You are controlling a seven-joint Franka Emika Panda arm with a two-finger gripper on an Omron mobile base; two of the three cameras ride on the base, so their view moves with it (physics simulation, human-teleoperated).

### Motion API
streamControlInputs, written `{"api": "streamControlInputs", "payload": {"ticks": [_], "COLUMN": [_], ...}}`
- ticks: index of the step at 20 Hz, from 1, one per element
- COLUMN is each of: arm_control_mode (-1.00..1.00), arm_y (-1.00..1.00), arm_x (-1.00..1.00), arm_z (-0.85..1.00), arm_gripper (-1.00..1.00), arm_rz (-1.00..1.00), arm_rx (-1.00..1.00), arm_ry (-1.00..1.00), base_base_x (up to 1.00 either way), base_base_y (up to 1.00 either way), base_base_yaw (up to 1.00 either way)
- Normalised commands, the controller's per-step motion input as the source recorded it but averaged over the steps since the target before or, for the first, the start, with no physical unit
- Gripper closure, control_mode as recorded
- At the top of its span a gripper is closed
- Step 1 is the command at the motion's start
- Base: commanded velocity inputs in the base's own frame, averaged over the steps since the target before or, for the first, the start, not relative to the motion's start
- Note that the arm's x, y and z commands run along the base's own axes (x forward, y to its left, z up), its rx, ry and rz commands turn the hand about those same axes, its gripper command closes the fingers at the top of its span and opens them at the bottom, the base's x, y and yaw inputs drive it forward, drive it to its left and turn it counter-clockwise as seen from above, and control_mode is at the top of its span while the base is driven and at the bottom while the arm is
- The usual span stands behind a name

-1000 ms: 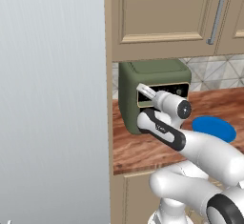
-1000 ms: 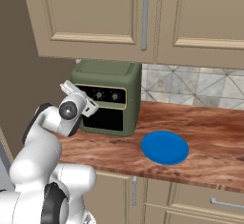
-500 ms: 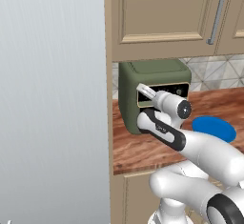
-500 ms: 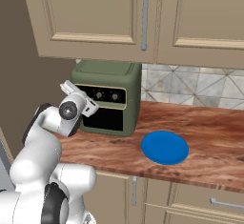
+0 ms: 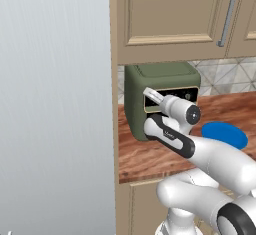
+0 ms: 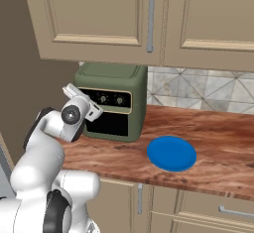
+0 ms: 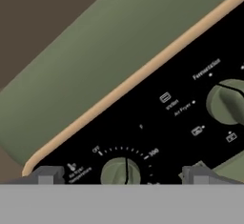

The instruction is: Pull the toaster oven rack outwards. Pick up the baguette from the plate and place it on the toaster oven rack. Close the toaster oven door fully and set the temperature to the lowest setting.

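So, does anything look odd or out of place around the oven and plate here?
Nothing stands out. The toaster oven sits square on the counter with its door shut, the plate lies flat and bare beside it, and nothing is spilled or damaged.

Knob (image 7: pixel 121 171) cut by bottom edge, pincer (image 7: pixel 122 174) tips barely visible — perhaps apart

Left base view: from behind-left of the arm, facing forward and down at the toaster oven (image 5: pixel 161 99) near the counter's (image 5: pixel 145 159) left end. Right base view: from behind-right, same toaster oven, counter and blue plate (image 6: pixel 171 153), mid distance. Hand view: tilted, very near the oven's black control strip (image 7: pixel 190 118), a knob (image 7: pixel 120 170) at bottom edge.
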Motion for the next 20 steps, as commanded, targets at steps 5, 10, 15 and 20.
{"api": "streamControlInputs", "payload": {"ticks": [5,10,15,20], "arm_control_mode": [-1.00,-1.00,-1.00,-1.00], "arm_y": [0.00,0.00,-0.01,-0.01], "arm_x": [0.07,0.01,0.01,0.00], "arm_z": [0.00,0.00,-0.01,0.00], "arm_gripper": [-1.00,-1.00,-1.00,-1.00], "arm_rz": [0.00,0.00,0.00,0.00], "arm_rx": [0.00,0.00,0.00,0.00], "arm_ry": [0.00,0.00,0.00,0.00], "base_base_x": [0.00,0.00,0.00,0.00], "base_base_y": [0.00,0.00,0.00,0.00], "base_base_yaw": [0.00,0.00,0.00,0.00]}}
